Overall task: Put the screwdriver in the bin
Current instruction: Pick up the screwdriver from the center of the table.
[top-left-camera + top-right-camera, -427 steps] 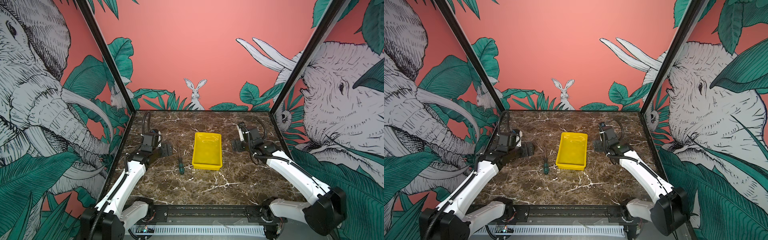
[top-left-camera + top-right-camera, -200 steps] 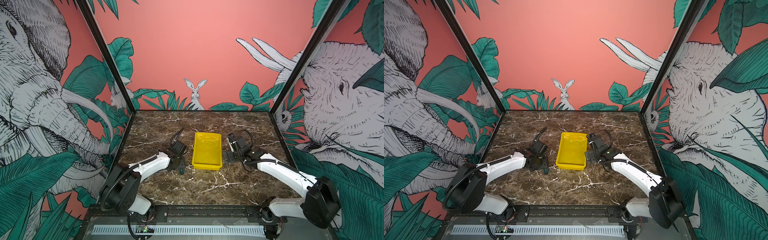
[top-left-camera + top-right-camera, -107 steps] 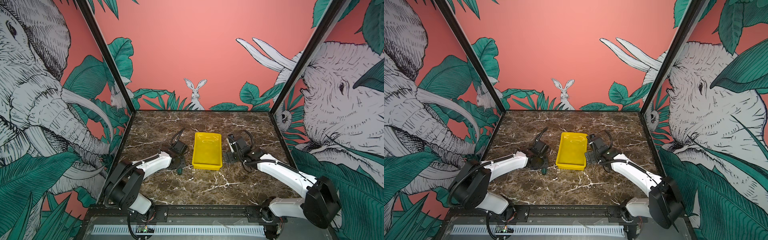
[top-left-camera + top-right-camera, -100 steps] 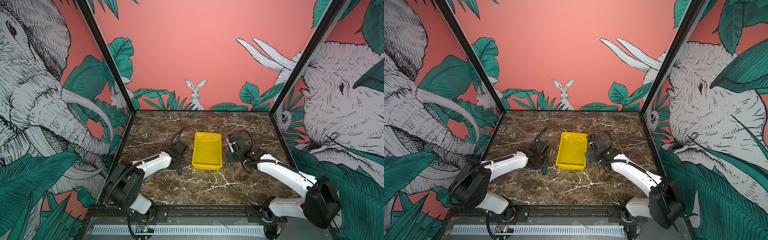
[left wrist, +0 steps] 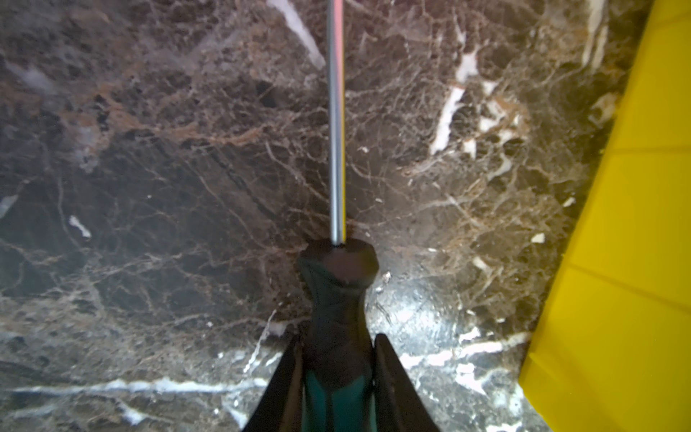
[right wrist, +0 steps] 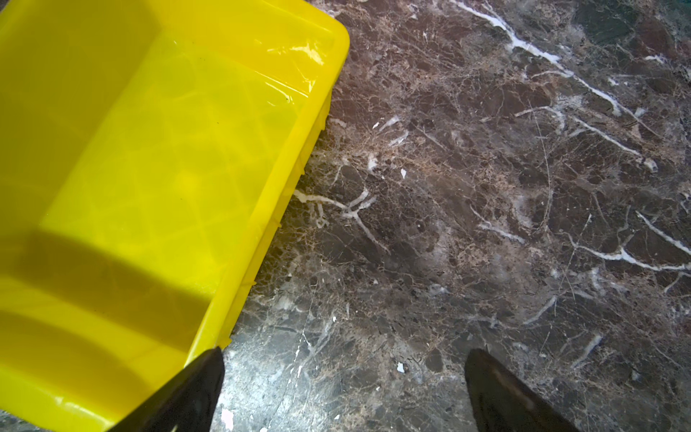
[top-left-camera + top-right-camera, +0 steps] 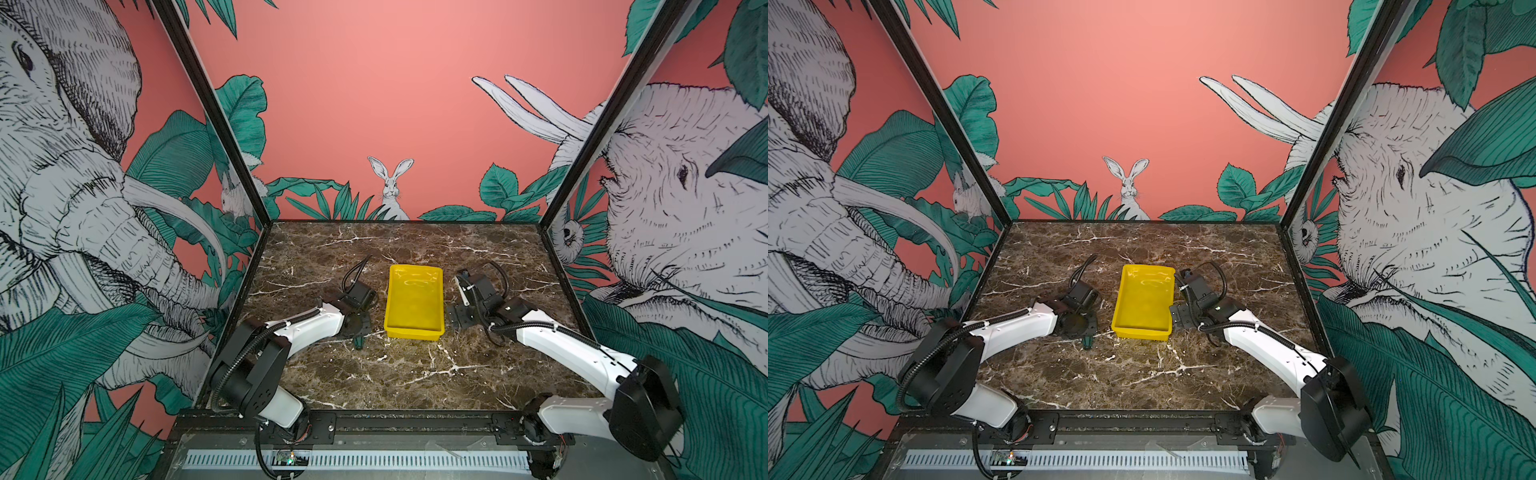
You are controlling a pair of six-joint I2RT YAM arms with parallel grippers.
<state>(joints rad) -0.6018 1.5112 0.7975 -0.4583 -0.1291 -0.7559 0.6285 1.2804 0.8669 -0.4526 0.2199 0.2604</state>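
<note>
The screwdriver (image 7: 358, 342) lies on the marble table (image 7: 374, 374), just left of the near-left corner of the bin (image 7: 413, 331), at lower centre in both top views. Its long axis runs alongside the bin's long side: the shaft points toward the back wall and the handle butt toward the frame's bottom. The left gripper (image 5: 336, 341), which stood spread around it a second ago, now clamps the green-black handle. The right gripper (image 6: 344, 353) hangs with jaws apart just right of the bin, much where it was.
</note>
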